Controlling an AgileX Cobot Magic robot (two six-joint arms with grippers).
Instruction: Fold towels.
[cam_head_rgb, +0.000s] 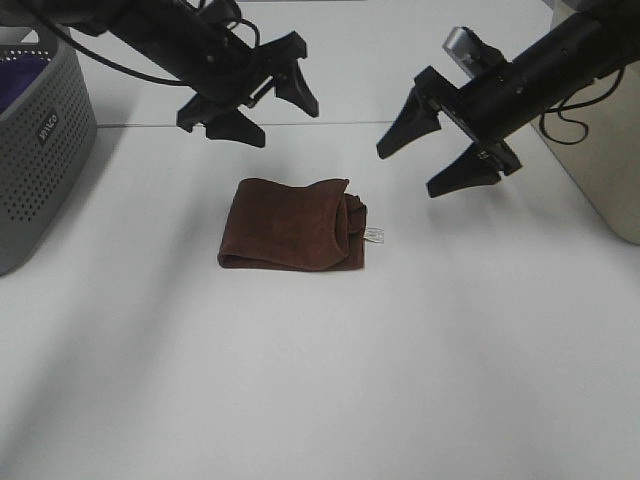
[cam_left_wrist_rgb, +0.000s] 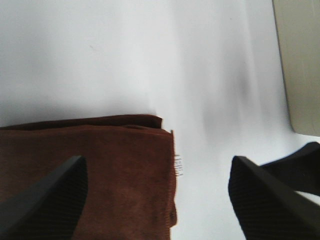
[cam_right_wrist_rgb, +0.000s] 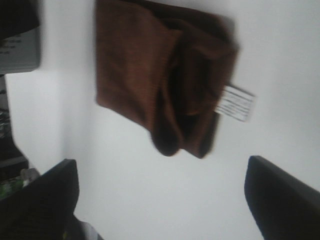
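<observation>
Towel (cam_head_rgb: 290, 223), dark reddish-brown, lies folded into a compact rectangle near the middle of the white tabletop (cam_head_rgb: 320, 390), with neither arm touching it. Left claw (cam_head_rgb: 282, 118) hangs above the tabletop just beyond the towel's far edge, its fingers spread wide and holding nothing. Right claw (cam_head_rgb: 410, 170) hangs off to the far right of the towel, also spread wide and empty, well apart from the cloth. The high view best gives the surroundings: a grey perforated basket (cam_head_rgb: 45, 160) at the left edge with purple fabric (cam_head_rgb: 18, 78) inside, and a beige box (cam_head_rgb: 600, 150) at the far right. It also shows a small white tag (cam_head_rgb: 374, 235) sticking out at the towel's right edge. The right wrist view adds detail the high view lacks: the towel's right end is bunched, its layers gape into a dark pocket, and the tag carries printed lines. The left wrist view shows stacked layers along one edge, with a thin lip of the lower layer peeking past the upper. There one finger is seen against the cloth and the other against bare tabletop. Both wrist views are somewhat blurred.
</observation>
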